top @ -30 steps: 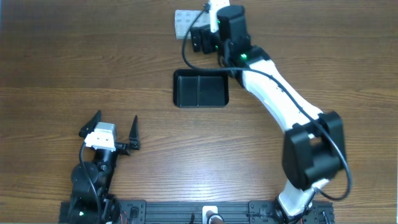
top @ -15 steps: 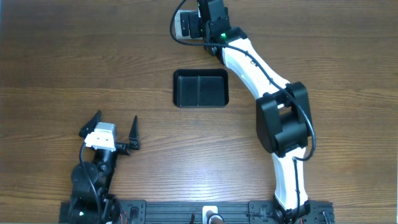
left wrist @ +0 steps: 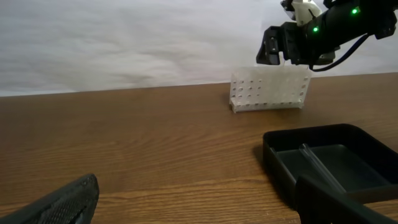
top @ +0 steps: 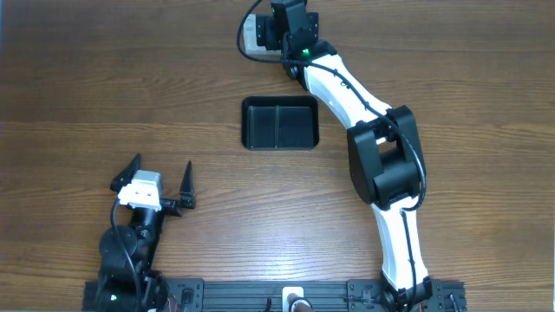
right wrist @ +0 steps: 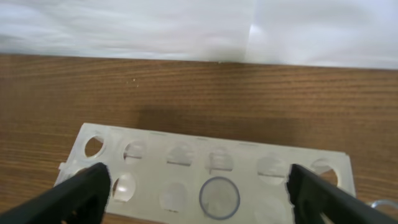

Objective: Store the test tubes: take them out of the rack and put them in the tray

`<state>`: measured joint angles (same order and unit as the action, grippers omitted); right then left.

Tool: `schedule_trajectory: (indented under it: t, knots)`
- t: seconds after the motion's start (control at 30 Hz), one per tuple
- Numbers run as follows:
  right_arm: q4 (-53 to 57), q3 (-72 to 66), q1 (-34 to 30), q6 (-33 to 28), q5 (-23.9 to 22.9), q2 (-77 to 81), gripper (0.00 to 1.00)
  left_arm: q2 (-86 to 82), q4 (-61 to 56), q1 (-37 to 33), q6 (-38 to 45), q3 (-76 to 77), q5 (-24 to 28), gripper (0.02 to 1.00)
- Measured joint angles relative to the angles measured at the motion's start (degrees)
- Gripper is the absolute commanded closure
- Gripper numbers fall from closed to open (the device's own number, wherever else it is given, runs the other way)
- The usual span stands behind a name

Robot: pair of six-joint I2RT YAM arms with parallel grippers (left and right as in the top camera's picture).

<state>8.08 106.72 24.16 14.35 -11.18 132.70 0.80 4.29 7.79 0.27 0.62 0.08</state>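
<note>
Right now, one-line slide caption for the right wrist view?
Open right gripper hovers over the white rack, one clear test tube standing in a hole beneath it.

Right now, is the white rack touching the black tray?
Apart. The left wrist view shows a strip of bare wooden table between the rack and the tray. The top view shows the same gap.

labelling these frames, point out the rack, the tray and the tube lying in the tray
rack [left wrist: 268, 90], left wrist view, front face
tray [top: 244, 124], top view, left rim
tube [left wrist: 320, 167], left wrist view, mid-length of its body
</note>
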Motion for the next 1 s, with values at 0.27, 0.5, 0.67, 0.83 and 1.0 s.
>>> schedule_trajectory:
  t: [0.27, 0.5, 0.67, 0.83, 1.0]
  knots:
    - [0.11, 0.02, 0.07, 0.33, -1.81, 0.02, 0.345, 0.0, 0.0, 0.0, -0.02, 0.0, 0.0, 0.018]
    - [0.46, 0.02, 0.11, -0.44, -2.99, 0.02, 0.428, 0.0, 0.0, 0.0, 0.0, 0.0, 0.0, 0.02]
    - [0.44, 0.02, 0.11, -1.4, -3.06, 0.02, 0.518, 0.0, 0.0, 0.0, -0.02, 0.0, 0.0, 0.02]
    - [0.02, 0.02, 0.17, -1.7, -3.21, 0.04, 0.588, 0.0, 0.0, 0.0, 0.0, 0.0, 0.0, 0.018]
    - [0.02, 0.02, 0.22, -2.03, -3.41, 0.33, 0.691, 0.0, 0.0, 0.0, 0.0, 0.0, 0.0, 0.018]
